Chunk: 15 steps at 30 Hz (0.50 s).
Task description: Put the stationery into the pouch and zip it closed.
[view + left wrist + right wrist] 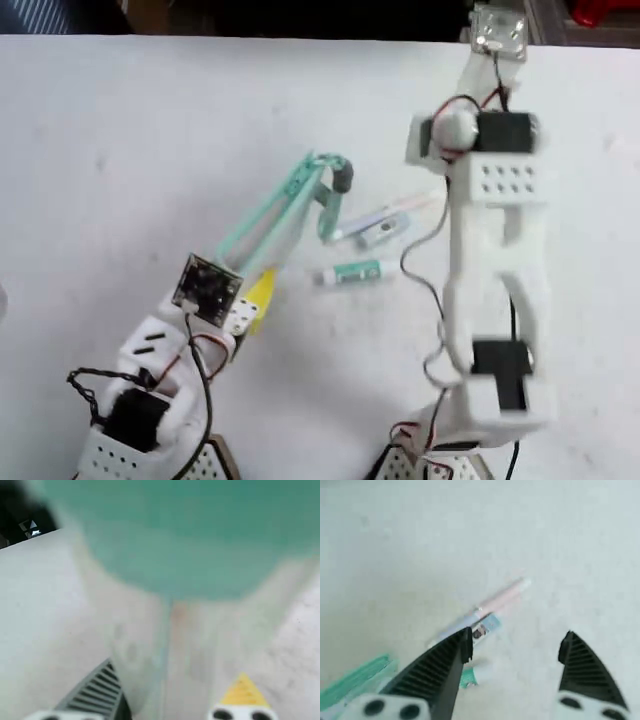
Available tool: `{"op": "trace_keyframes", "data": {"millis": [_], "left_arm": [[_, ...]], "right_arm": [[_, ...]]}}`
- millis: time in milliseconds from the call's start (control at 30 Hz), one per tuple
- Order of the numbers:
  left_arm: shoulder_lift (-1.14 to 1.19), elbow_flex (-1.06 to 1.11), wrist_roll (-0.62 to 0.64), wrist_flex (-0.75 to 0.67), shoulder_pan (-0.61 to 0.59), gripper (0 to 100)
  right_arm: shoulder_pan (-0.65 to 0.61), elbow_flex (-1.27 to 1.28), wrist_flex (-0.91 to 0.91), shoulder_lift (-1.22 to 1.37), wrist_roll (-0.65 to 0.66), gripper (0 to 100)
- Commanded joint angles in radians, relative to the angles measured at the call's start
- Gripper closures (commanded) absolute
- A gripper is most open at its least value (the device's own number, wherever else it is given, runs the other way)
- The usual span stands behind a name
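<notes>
With the left gripper (175,672) open at the near end of the teal pouch (280,215) in the middle of the table (100,150), the right gripper (517,636), its claw apart over the pens (385,220) just right of the pouch, should straddle one pen's middle squarely before closing, so it lifts level.

Bright, even overhead light (soft shadows)
</notes>
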Motion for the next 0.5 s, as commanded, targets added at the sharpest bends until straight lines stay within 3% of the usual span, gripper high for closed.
{"op": "trace_keyframes", "data": {"millis": [0, 167, 467], "left_arm": [[0.004, 0.002, 0.014, 0.009, 0.008, 83], [0.004, 0.002, 0.014, 0.008, 0.008, 83], [0.004, 0.002, 0.014, 0.008, 0.008, 83]], "right_arm": [[0.015, -0.038, -0.022, 0.143, -0.147, 73.7], [0.015, -0.041, -0.073, 0.308, -0.351, 73.7], [0.015, -0.041, -0.242, 0.421, -0.377, 73.7]]}}
